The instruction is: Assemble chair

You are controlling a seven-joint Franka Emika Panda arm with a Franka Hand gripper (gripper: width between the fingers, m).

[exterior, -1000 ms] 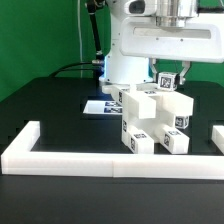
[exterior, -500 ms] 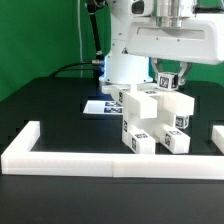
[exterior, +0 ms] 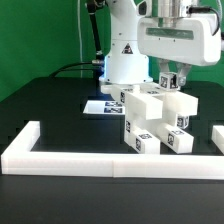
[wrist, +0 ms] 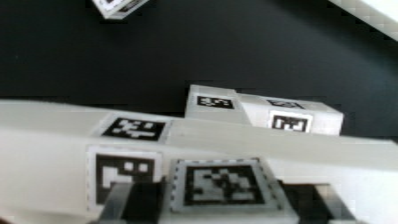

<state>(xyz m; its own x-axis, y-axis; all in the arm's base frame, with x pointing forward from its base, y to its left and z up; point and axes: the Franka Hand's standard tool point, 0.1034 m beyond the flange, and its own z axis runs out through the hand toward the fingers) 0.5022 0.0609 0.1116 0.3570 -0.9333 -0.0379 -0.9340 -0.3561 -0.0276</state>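
Observation:
The chair (exterior: 152, 121) is a blocky white stack of tagged slabs and blocks standing on the black table, right of centre in the exterior view. My gripper (exterior: 168, 80) hangs just above its top right and is shut on a small white tagged chair block (exterior: 168, 78). In the wrist view that block (wrist: 221, 186) sits between my dark fingers (wrist: 150, 203), with the gripper (wrist: 222, 204) over the chair's tagged top surfaces (wrist: 240, 110). Whether the held block touches the stack cannot be told.
The long low white border wall (exterior: 100, 160) runs along the table's front and turns back at both ends. The marker board (exterior: 98, 106) lies behind the chair near the robot base. A white tagged piece (wrist: 121, 6) shows at the wrist view's edge.
The hand has turned about its axis and shifted slightly to the exterior view's right, still holding the small block above the chair. The chair has turned and shifted slightly to the right too.

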